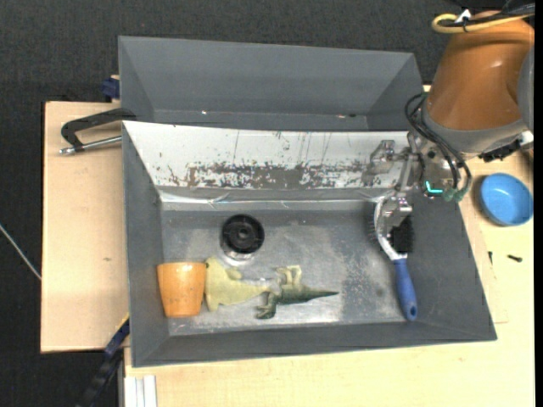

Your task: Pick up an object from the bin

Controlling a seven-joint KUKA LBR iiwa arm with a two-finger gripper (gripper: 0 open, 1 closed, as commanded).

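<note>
Your arm (475, 75), under its orange cover, is reaching in from the right, and its jaws are hanging low at the right side of the grey metal bin (271, 83). They are sitting directly over the head of a brush with black bristles and a blue plastic handle (405, 282). That brush is lying on the bin floor close to the right wall, its handle pointing toward the near edge. You cannot tell from here whether the jaws are apart or together, nor whether they are touching the bristles.

Well apart from them, along the near left of the floor, you are looking at an orange plastic cup (181, 288) on its side, a pale yellowish soft lump (222, 288) touching it, and a green toy lizard (293, 295) just beside that. A black round cap-like thing (242, 232) is sitting just behind them.
</note>
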